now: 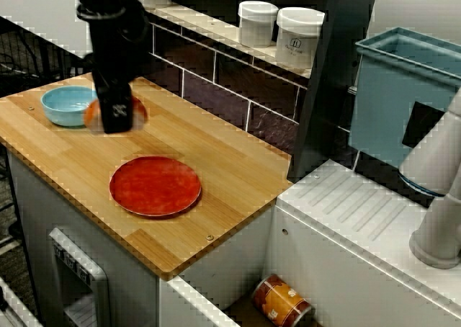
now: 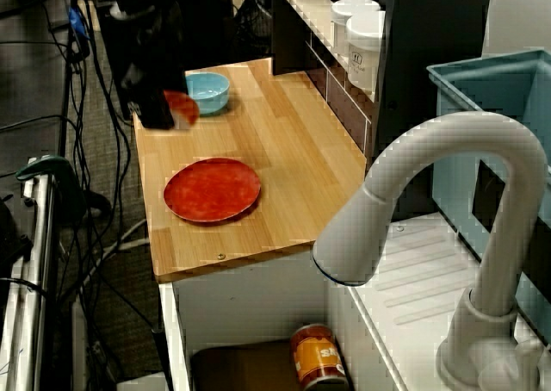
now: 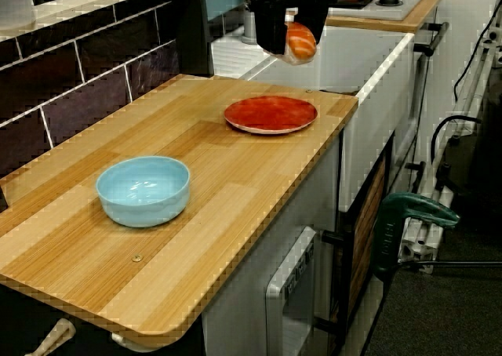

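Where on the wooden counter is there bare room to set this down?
Bare wood between the blue bowl and the red plate, along the tiled wall, and at the corner beyond the bowl. Crowded only at bowl and plate; the gripper holds an orange item above.

Soft, even indoor light; faint shadows under the red plate [image 1: 155, 186]. Outlines are jagged and blocky in every view. The black gripper [image 1: 115, 118] and its orange item [image 3: 301, 41] look smeared
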Motion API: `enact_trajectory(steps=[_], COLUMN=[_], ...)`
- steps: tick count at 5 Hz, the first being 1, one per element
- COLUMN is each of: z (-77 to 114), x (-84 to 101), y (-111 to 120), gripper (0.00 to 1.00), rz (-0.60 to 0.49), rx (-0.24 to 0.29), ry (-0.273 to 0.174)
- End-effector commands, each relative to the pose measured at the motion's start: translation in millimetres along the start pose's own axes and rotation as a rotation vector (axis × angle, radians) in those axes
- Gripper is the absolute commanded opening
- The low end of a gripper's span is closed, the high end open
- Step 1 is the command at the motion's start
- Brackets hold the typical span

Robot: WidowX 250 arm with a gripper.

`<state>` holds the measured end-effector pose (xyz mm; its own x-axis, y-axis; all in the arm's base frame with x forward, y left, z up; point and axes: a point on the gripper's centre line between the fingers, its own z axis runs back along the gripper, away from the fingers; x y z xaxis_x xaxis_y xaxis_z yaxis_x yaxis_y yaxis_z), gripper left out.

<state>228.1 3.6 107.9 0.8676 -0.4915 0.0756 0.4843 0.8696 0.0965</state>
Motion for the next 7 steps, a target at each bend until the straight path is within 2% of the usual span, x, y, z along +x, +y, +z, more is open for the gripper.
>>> enact_trajectory(steps=[1,3,4,6,7], z=[-36.7,-51.3,-52.0,-37.3,-20.3], x=[22.0,23.1,21.5,18.0,13.4], y=[-8,2,2,9,20], gripper=[0.0,0.0,1.0,1.0,1.0], rz=[-0.004,0.024,0.047,0.052,0.091], rx=[0.069,0.076,0.079,0.035,0.028], ry=[0.018,0.041,0.06,0.051,0.029])
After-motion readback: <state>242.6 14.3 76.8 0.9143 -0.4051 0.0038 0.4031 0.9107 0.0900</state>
